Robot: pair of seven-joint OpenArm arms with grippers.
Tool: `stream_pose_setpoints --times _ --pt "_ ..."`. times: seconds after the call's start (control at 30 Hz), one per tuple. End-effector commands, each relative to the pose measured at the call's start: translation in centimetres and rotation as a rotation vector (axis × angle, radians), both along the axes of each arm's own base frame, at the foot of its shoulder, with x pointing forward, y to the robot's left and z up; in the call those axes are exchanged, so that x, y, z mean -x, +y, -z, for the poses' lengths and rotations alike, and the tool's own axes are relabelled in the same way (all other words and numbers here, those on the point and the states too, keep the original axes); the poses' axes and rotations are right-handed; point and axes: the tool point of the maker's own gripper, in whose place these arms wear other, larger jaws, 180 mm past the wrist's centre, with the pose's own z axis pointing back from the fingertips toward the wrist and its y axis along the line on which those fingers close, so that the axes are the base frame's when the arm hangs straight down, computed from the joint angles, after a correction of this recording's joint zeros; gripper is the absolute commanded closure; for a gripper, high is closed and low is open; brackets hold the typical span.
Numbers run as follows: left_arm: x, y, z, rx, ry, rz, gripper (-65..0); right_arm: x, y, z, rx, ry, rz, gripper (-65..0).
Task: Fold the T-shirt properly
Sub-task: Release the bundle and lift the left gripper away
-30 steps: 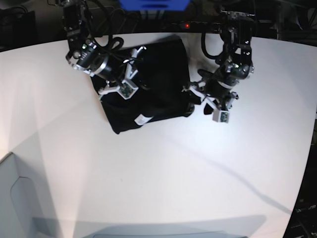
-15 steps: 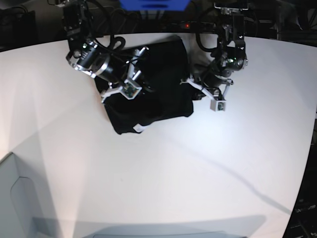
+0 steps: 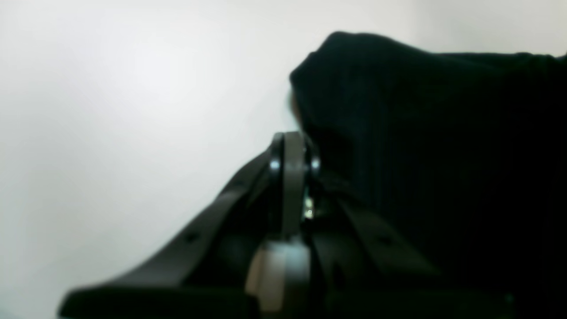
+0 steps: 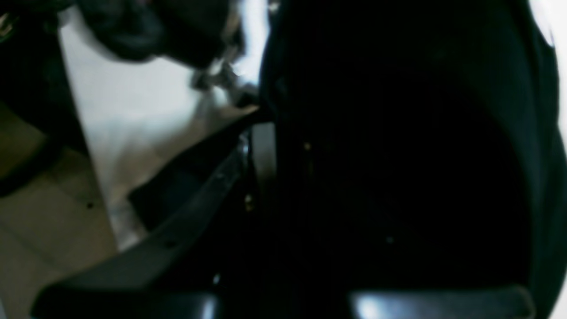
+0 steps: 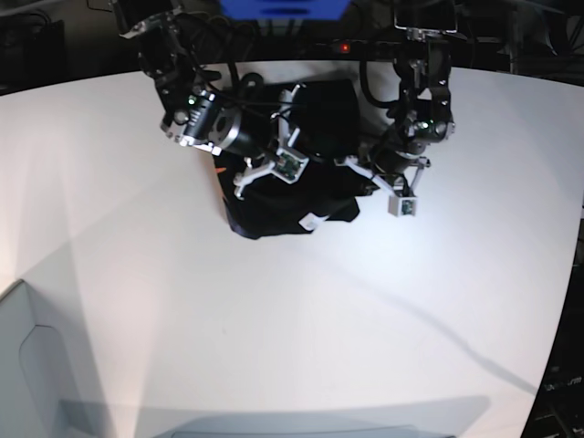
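Note:
The black T-shirt [image 5: 274, 212] lies bunched on the white table [image 5: 182, 301] between both arms, with an orange patch [image 5: 217, 170] at its left edge and a small white tag [image 5: 307, 222] near its front edge. My right gripper [image 5: 306, 137] is over the shirt's middle. In the right wrist view that gripper [image 4: 266, 128] is shut on the T-shirt [image 4: 398, 155], whose dark cloth fills the middle and right of the picture. My left gripper [image 5: 358, 175] sits at the shirt's right edge. Seen from the left wrist, this gripper [image 3: 290, 146] has its jaws pressed together at the hem of the T-shirt [image 3: 421, 133].
A pale box corner [image 5: 18, 365] stands at the front left. A blue object [image 5: 283, 7] sits behind the table's far edge. The table's curved right edge [image 5: 570, 274] drops off to a dark floor.
My right arm has swung rightward, carrying the shirt's left part over the middle. The shirt is now more bunched and further right. My left gripper has closed at the right edge.

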Motion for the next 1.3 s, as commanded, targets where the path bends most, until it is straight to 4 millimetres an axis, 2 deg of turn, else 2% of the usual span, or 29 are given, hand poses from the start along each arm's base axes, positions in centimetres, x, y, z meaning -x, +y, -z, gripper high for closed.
stream_pose_setpoints --times 0.0,0.17,0.27,0.33,0.47,0.57,0.67,0.77,0.9,1.03,1.13,1.27 --pt "-0.6 -1.1 -1.7 0.031 -0.052 0.026 0.0 -1.0 0.7 -1.7 -0.069 -0.033 0.006 0.0" --pt "0.0 -0.8 -4.0 0.015 -0.111 0.027 0.0 -1.4 0.6 -1.0 -0.057 -0.019 0.007 0.0" --pt "0.2 0.5 -5.5 0.004 -0.15 -0.009 0.0 -1.1 0.7 -0.4 -0.051 -0.002 0.0 0.0" --pt "1.0 2.0 -5.8 -0.017 -0.152 -0.042 0.0 -1.0 0.9 -0.4 -0.052 -0.002 -0.005 0.0" --pt "2.5 5.4 -5.4 -0.055 -0.129 -0.126 0.0 -0.1 1.9 -0.5 -0.056 0.0 -0.042 -12.5" --pt "2.9 6.7 -5.5 -0.07 -0.126 -0.159 0.0 -0.2 2.1 -0.8 -0.063 -0.008 -0.044 -25.2" --pt "3.3 8.0 -6.2 -0.088 -0.142 -0.195 0.0 -0.3 2.1 -3.1 -0.093 -0.064 -0.04 -36.2" --pt "3.7 9.0 -6.8 -0.105 -0.151 -0.222 0.0 -0.5 1.9 -5.7 -0.121 -0.135 -0.035 -39.9" --pt "4.1 11.0 -7.6 -0.139 -0.168 -0.264 -0.1 -1.9 -0.5 -7.5 -0.126 -0.191 0.049 -40.0" --pt "4.7 14.2 -8.2 -0.187 -0.176 -0.337 -0.9 -3.5 -4.7 -6.9 -0.09 -0.188 0.184 -40.0" --pt "4.9 15.8 -8.7 -0.207 -0.184 -0.378 -7.3 -3.3 -7.2 -5.3 -0.047 -0.153 0.245 -40.0" --pt "4.9 16.3 -8.9 -0.214 -0.191 -0.391 -19.5 -1.4 -7.5 -3.6 -0.033 -0.092 0.247 -40.0"
